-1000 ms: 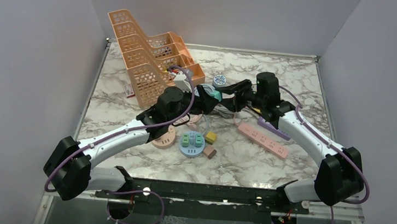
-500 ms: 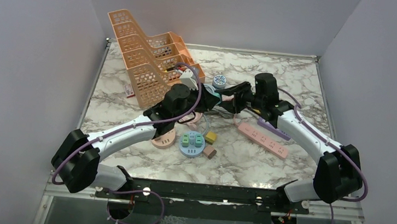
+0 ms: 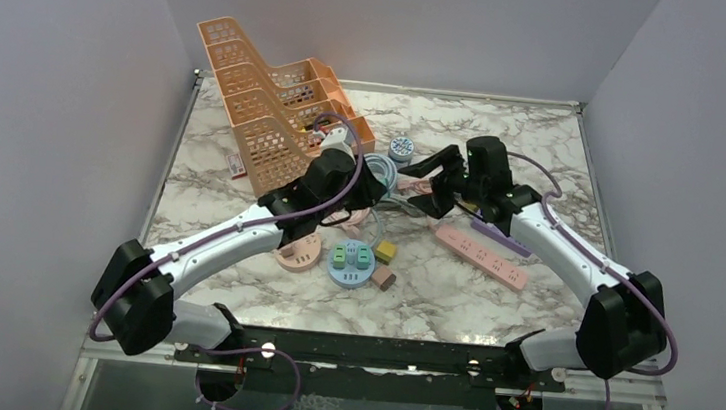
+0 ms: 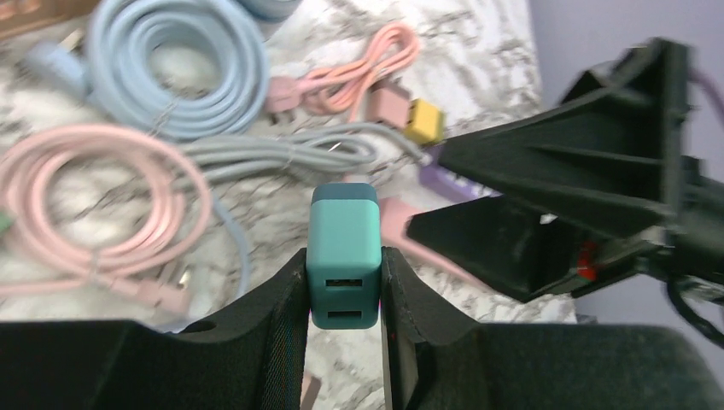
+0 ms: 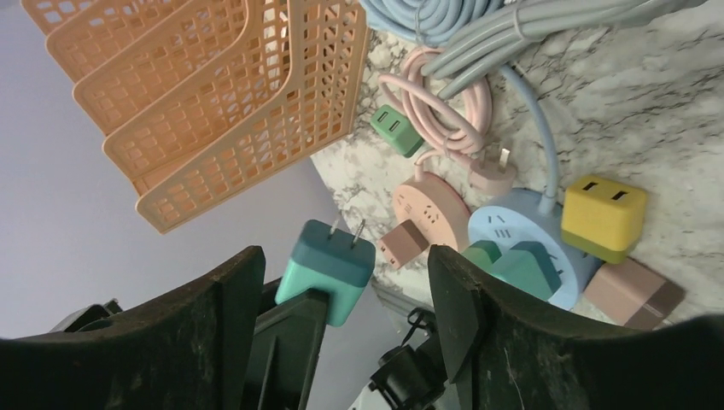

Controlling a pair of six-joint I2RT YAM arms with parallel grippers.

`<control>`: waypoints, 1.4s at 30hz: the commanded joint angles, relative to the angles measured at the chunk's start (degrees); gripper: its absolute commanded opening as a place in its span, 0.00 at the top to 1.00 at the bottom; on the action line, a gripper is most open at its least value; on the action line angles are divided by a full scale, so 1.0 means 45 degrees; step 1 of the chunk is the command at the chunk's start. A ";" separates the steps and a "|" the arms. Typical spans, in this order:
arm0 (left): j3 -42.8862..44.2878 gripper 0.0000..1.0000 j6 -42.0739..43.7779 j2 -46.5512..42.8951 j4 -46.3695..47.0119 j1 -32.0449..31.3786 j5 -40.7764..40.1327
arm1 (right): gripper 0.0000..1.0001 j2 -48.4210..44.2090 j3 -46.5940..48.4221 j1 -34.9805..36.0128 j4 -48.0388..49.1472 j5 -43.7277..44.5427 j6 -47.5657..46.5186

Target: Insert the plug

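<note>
Left pincer point(image 4: 344, 272) clenched on teal plug point(image 4: 343, 231), side grip, 2 USB ports facing wrist camera. Plug in air over cables point(image 4: 171, 77), mid-surface point(image 3: 545, 147), clear of every socket. 2 prongs bare in right wrist view. Right pincer point(image 5: 341, 290) released, jaws wide, just beside plug, holding nothing. Done: plug up off surface, grasped. Left: choose socket, line up prongs, push home. Round peach strip near left arm probably target; free slots too small to confirm. Judged early: insertion not begun.
</note>
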 commanded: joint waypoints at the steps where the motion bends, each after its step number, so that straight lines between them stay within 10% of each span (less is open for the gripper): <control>1: 0.0610 1.00 -0.1229 -0.0990 -0.4454 0.0206 -0.1656 | 0.30 -0.0799 -0.0046 -0.0053 -0.0971 0.1640 -0.1206; 15: 0.0883 1.00 -0.1934 -0.2505 -1.0086 0.2696 -0.1641 | 0.30 -0.1536 -0.0092 -0.0074 -0.2011 0.3340 -0.2910; 42: 0.1525 1.00 -0.1121 0.1182 -1.0727 0.3088 -0.0069 | 0.31 -0.1888 -0.0856 -0.0077 -0.1491 0.4107 -0.3308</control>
